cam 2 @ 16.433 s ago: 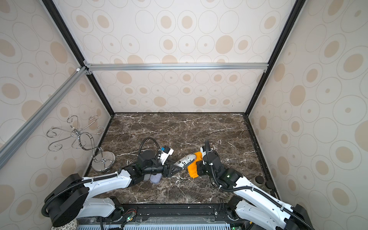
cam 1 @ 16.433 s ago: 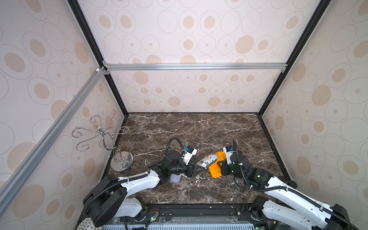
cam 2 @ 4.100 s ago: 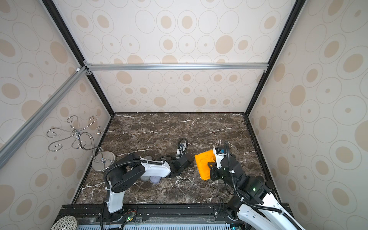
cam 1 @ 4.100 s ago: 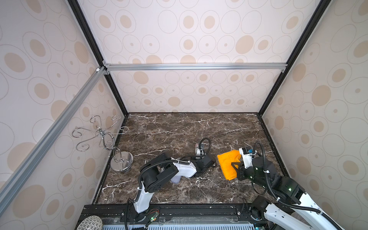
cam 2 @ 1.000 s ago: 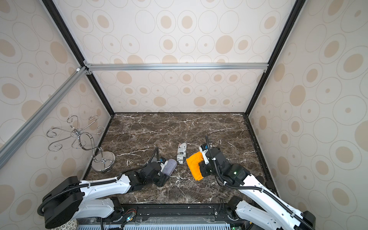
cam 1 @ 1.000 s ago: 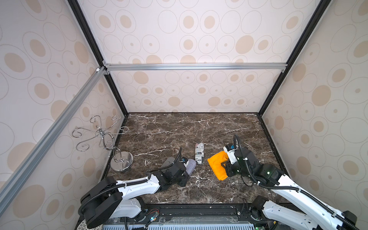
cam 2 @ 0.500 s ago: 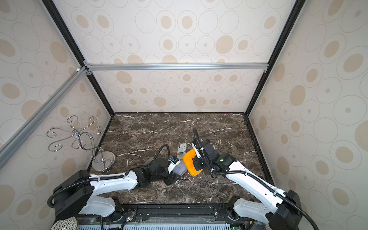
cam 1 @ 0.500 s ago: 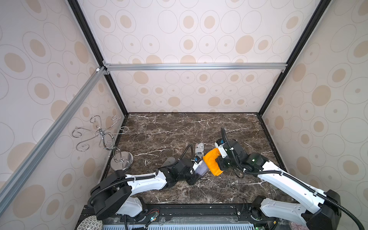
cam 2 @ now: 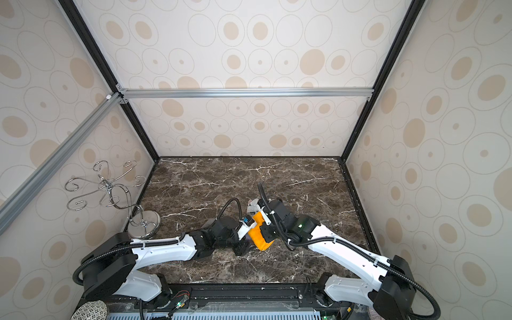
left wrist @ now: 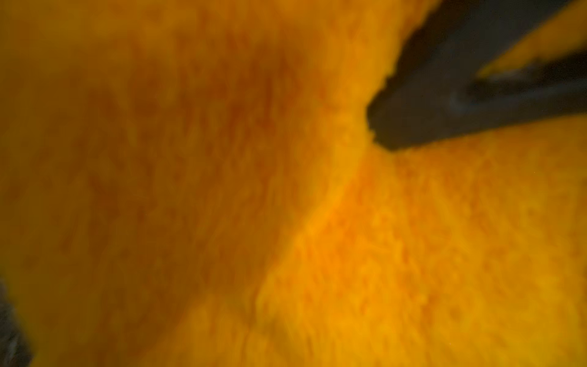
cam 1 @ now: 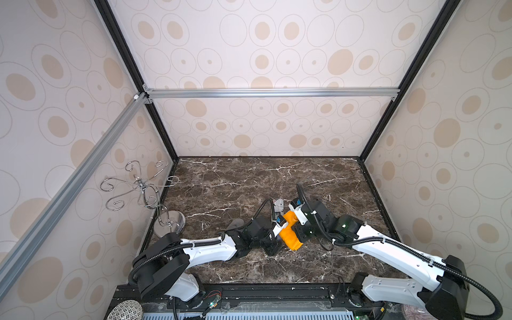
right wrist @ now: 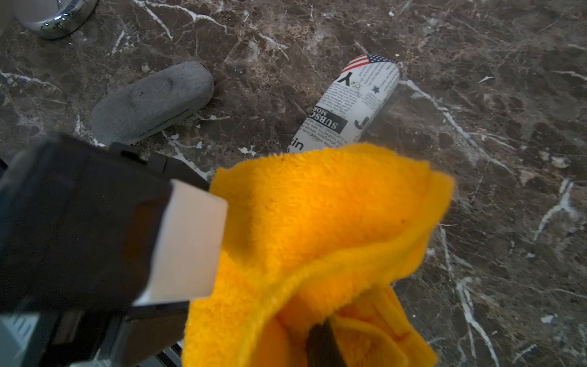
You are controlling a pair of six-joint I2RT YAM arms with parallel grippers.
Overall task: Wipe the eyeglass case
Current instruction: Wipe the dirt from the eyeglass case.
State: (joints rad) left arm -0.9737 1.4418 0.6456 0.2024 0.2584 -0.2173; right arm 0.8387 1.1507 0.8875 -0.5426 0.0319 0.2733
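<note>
— Scanning from the big stuff down, what's on the marble tabletop (cam 1: 249, 180)?

— Two arms, tips together near its front. The right gripper (right wrist: 325, 340) is clamped tight on a fluffy orange cloth (cam 1: 289, 234); the left gripper (cam 1: 276, 239) is closed too, pushed against that cloth, its catch hidden.

— And the cases?

— Grey fabric eyeglass case (right wrist: 152, 101) lies flat leftward; newsprint eyeglass case (right wrist: 352, 105) lies just beyond the cloth.

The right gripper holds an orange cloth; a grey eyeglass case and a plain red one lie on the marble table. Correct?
No: the second one is a newspaper-printed case, not plain red, as the right wrist view shows. The orange cloth in the right gripper and the grey case are right.
</note>
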